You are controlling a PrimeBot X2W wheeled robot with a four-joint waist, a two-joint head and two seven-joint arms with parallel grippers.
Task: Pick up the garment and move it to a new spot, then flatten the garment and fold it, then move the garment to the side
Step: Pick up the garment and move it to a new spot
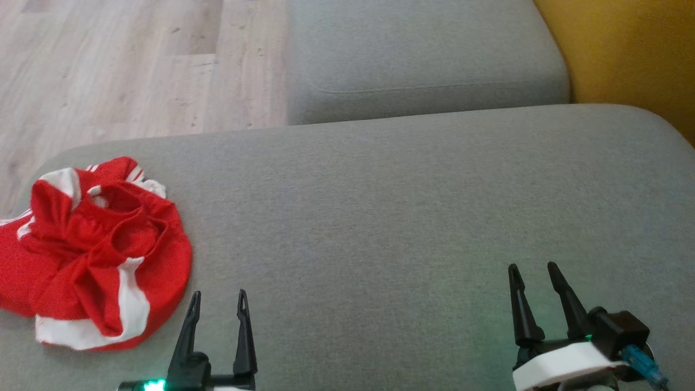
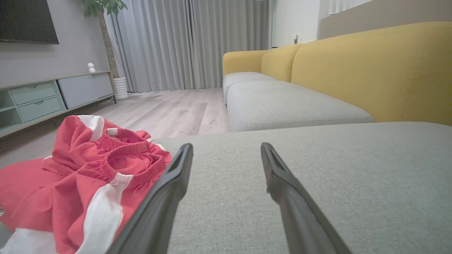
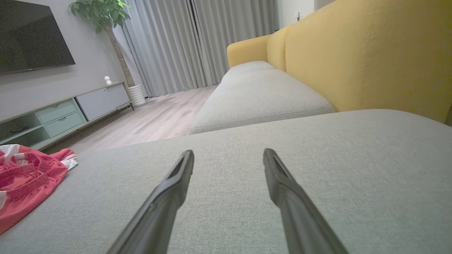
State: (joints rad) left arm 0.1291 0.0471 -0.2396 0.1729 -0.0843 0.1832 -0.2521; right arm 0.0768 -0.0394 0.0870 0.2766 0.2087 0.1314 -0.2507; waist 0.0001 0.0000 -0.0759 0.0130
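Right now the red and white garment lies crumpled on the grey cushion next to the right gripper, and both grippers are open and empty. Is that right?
No. The garment lies crumpled on the grey cushion next to the left gripper, not the right gripper, as the head view shows. Both grippers are open and empty.

No text, label, brand, number or sign can be read. The garment (image 1: 92, 255) shows plain red cloth with white bands, and no lettering on it is legible.
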